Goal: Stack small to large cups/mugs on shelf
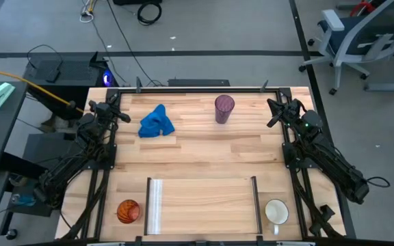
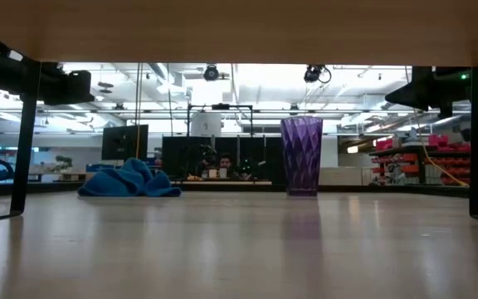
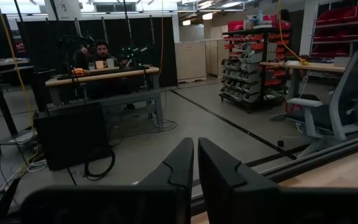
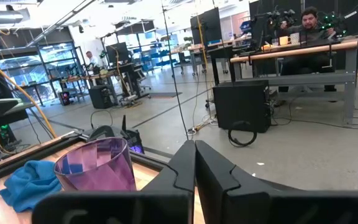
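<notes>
Nothing stacked: shelf bare; orange cup, mug flank it; tumbler well beyond. Left claw, right claw closed, empty.

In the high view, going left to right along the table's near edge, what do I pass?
Orange cup → silver rail of the shelf → shelf panel → thin dark rail → white mug.

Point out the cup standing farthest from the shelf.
The purple tumbler, standing alone near the table's far edge beside the blue cloth. The orange cup and white mug each sit just outside an end of the shelf.
</notes>
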`<state>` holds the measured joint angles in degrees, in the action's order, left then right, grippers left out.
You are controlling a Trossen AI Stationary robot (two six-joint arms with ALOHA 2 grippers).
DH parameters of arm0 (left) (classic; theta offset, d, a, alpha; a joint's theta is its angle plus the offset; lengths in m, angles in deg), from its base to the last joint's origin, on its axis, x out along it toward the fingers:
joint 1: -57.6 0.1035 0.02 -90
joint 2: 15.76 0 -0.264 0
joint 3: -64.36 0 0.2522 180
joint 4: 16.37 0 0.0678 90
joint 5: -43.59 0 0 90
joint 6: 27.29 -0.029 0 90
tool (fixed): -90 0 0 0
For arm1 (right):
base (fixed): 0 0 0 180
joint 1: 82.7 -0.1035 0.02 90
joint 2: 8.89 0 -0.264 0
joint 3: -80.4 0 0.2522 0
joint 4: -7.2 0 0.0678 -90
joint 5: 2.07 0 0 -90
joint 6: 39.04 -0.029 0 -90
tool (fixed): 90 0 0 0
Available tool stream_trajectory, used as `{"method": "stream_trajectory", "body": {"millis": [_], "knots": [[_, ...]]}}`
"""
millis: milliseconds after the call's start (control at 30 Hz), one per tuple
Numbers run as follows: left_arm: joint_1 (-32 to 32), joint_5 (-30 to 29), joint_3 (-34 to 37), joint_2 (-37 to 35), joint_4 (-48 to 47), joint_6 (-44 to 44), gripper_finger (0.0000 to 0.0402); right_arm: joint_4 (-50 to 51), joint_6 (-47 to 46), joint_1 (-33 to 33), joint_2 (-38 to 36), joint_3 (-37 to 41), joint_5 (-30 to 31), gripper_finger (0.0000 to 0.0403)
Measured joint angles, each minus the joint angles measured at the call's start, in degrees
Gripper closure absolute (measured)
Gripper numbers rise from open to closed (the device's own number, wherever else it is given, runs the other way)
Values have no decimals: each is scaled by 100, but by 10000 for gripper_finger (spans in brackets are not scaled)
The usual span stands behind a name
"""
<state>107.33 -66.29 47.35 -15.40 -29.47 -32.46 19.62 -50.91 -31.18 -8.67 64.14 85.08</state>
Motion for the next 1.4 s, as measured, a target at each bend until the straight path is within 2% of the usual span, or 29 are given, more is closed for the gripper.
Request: {"method": "stream_trajectory", "body": {"millis": [500, 1000, 1400], "knots": [[1, 0, 2, 0, 6, 2, 379, 0, 0, 0, -1, 0, 0, 386], [2, 0, 0, -2, 17, 7, 366, 0, 1, -1, -1, 0, 0, 386], [2, 0, 1, -1, 26, 7, 378, 0, -1, 1, -1, 0, 0, 386]]}}
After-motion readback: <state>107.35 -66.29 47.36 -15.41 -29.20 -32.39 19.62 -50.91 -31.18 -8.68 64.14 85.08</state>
